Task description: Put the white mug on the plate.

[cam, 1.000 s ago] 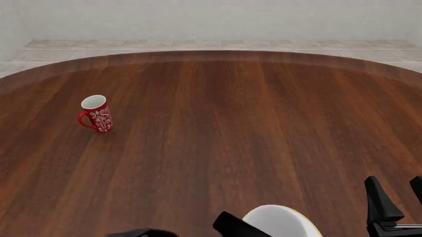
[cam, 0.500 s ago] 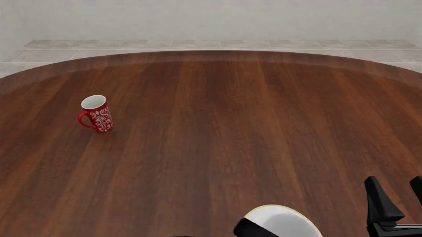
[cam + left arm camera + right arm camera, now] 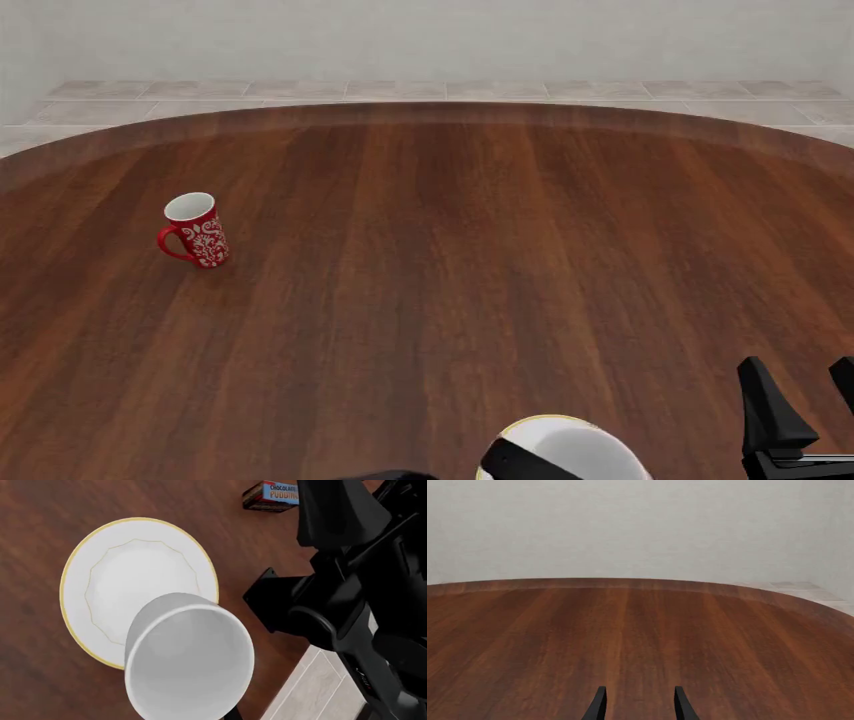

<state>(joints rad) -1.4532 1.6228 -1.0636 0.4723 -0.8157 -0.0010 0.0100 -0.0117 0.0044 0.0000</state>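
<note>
The white mug (image 3: 190, 667) fills the left wrist view, seen down into its greyish-white inside. It hangs over the near edge of the plate (image 3: 127, 580), a round white plate with a thin golden rim. My left gripper (image 3: 229, 713) grips the mug at its rim; only one dark finger shows. In the front view the plate's rim (image 3: 551, 419) and a left finger (image 3: 514, 460) show at the bottom edge; I cannot separate mug from plate there. My right gripper (image 3: 639, 705) is open and empty, low at the front right (image 3: 803, 400).
A red mug with a white floral pattern (image 3: 196, 231) stands upright at the left of the round wooden table (image 3: 441, 250). A chocolate pudding box (image 3: 270, 495) lies on the table past the plate. The right arm's black body (image 3: 353, 595) stands close beside the plate.
My left gripper's finger has slid right and down towards the bottom edge of the front view, over the plate. The right gripper and the red mug have not moved.
</note>
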